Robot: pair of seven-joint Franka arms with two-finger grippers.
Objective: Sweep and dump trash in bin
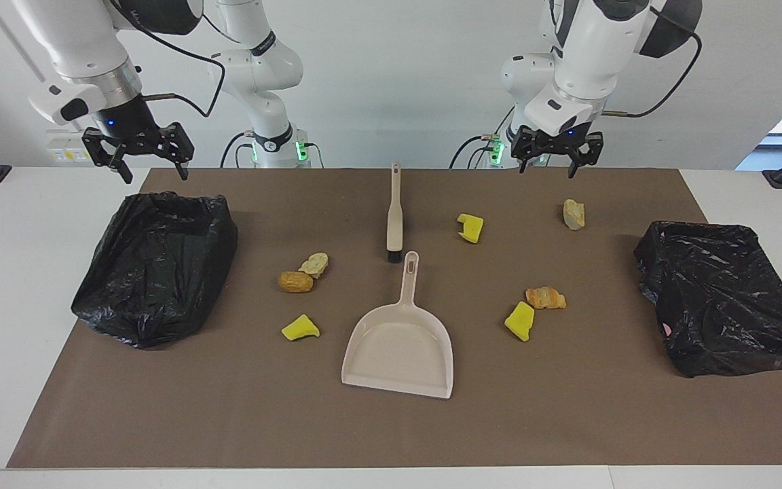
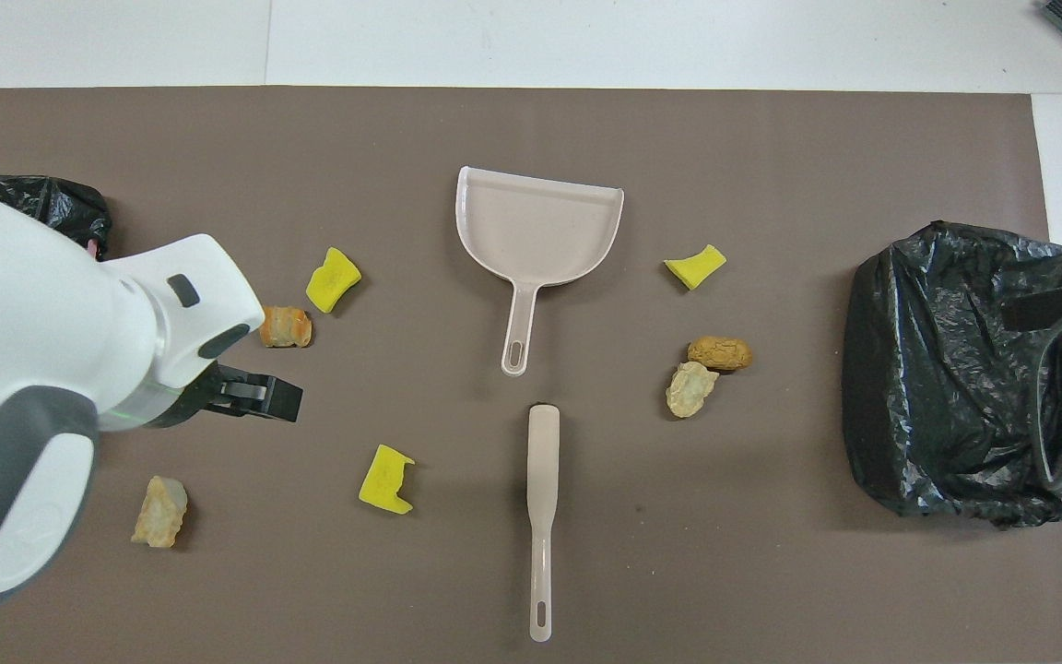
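Trash (image 1: 296, 282) scattered on brown mat around dustpan (image 1: 401, 350) and brush (image 1: 394, 217), nothing swept yet. Left end effector (image 1: 556, 161) and right end effector (image 1: 149, 163) hover wide, empty. Risk: light sponge bits probably skid past pan lip.

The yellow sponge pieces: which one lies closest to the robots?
The yellow sponge chunk beside the brush, toward the left arm's end; the other two flank the dustpan, farther out.
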